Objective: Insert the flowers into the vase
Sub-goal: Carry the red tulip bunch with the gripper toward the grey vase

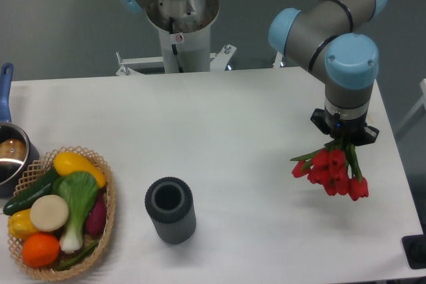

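Note:
The flowers (331, 171), a bunch of red tulip buds with green stems, hang at the right side of the table under the arm's wrist. The gripper (345, 142) points down and is shut on the stems; its fingers are mostly hidden by the wrist and the leaves. The buds point toward the camera and to the left. The vase (170, 209), a dark grey ribbed cylinder with an open round mouth, stands upright near the front middle of the table, well to the left of the flowers.
A woven wicker basket (106, 221) of toy vegetables sits at the front left. A metal pot (12, 154) with a blue handle stands behind it at the left edge. The robot base (180, 24) rises at the back centre.

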Robot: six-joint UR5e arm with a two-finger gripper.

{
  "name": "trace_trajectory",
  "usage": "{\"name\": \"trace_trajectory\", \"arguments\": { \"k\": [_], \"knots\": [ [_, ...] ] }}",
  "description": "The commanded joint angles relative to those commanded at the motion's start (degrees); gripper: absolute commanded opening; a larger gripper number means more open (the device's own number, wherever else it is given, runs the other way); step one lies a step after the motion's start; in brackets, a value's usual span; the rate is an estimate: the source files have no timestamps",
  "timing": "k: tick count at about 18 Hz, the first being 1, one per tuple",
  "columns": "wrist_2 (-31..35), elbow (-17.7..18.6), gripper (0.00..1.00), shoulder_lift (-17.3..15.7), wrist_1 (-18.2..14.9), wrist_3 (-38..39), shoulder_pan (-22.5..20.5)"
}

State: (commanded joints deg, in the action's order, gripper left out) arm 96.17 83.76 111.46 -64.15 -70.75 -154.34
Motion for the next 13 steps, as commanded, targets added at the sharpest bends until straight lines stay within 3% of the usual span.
{"name": "trace_trajectory", "arguments": {
  "k": [4, 8, 13],
  "knots": [
    [-3.51, 0.09, 0.00, -2.03, -2.38, 0.53, 0.70],
    [-17.03, 0.00, 0.00, -5.01, -2.73, 6.58, 0.18],
    [-29.17, -0.09, 0.00, -7.30, -1.42, 10.54, 0.53]
  ]
}}
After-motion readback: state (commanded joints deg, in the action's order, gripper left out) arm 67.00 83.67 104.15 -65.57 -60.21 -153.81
